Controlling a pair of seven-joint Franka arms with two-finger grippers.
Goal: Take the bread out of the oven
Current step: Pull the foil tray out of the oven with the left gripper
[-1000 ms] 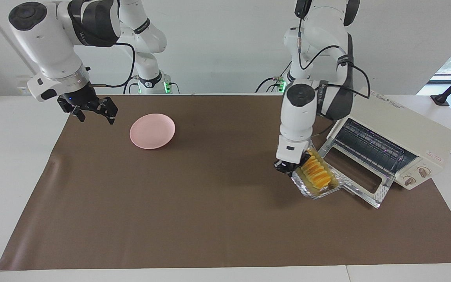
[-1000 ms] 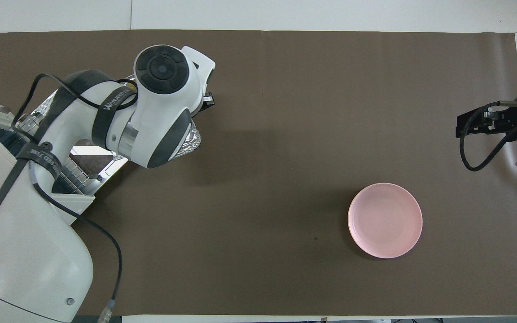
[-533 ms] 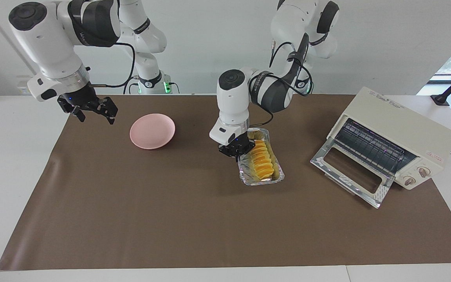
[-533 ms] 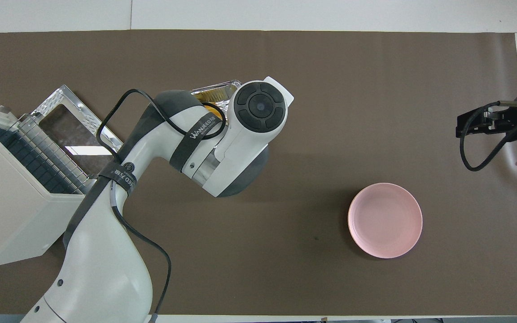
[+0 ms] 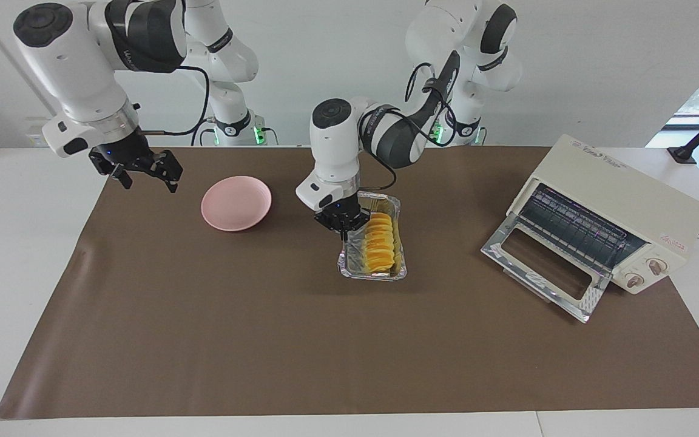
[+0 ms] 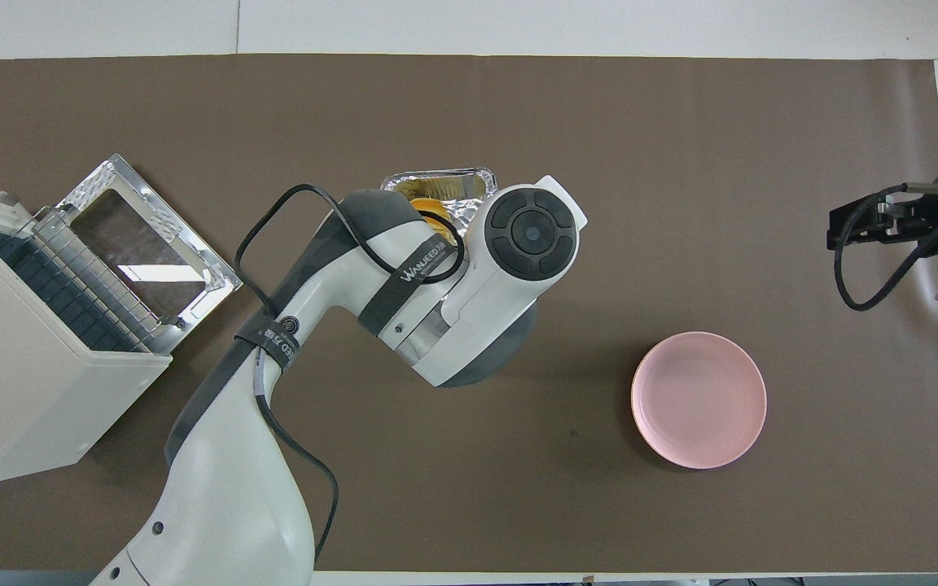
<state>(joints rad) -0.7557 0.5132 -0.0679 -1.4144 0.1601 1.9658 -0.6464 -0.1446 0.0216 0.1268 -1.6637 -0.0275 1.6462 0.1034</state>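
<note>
the bread (image 5: 379, 243) lies lengthwise in a crinkled foil tray (image 5: 354, 267) near the middle of the brown mat (image 5: 264, 340) that covers the surface, out of the oven (image 5: 622, 206) and well apart from it. the left end effector (image 5: 341, 222) is clamped tight on the rim of the foil tray at the tray's end nearer the robots, on the side toward the pink plate (image 5: 236, 203); whether the tray rests on the mat or hangs just above it is hard to say from these angles. in the overhead view the left arm hides most of the tray, and only its farther end and a bit of the bread show. the oven sits at the left arm's end of the surface with its glass door (image 5: 542, 267) dropped open and its wire rack (image 5: 574, 227) bare. the pink plate lies toward the right arm's end, nearer the robots than the tray. the right end effector (image 5: 143, 172) waits above the mat's edge beside the plate, fingers spread wide and holding nothing.
</note>
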